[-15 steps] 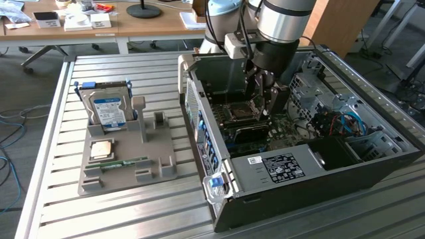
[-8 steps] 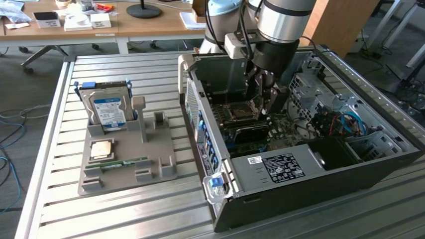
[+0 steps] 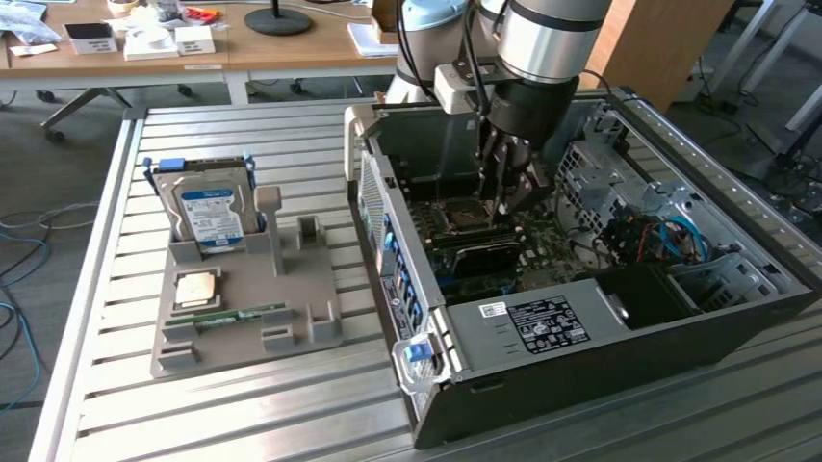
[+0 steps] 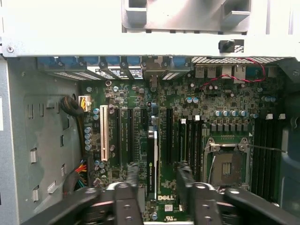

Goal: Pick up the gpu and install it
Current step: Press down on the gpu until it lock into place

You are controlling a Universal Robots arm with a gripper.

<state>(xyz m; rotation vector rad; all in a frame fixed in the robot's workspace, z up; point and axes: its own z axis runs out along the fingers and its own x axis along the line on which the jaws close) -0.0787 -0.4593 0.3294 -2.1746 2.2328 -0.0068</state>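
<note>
**GPU upright in the motherboard slots, gripper straddling it**

From my remote station I see the arm reaching down into the open computer case point(image 3: 617, 279), which lies on its side on the slatted metal table point(image 3: 257, 404). The gripper point(image 3: 514, 188) hangs over the motherboard point(image 3: 514, 260).

In the wrist view the gpu point(image 4: 152, 164) stands edge-on in the row of expansion slots, a thin dark card beside the white slot point(image 4: 104, 136) and near the empty CPU socket point(image 4: 228, 164). The gripper point(image 4: 158, 180) has a finger on each side of the card's near edge. The jaws stand partly apart, with a gap showing on both sides of the card; I cannot tell whether the pads touch it.

In the exterior view, well apart on that view's left, a grey parts holder point(image 3: 244, 298) carries a hard drive point(image 3: 212, 214) upright, a CPU point(image 3: 195, 288) lying flat and a green RAM stick point(image 3: 238, 317).
</note>
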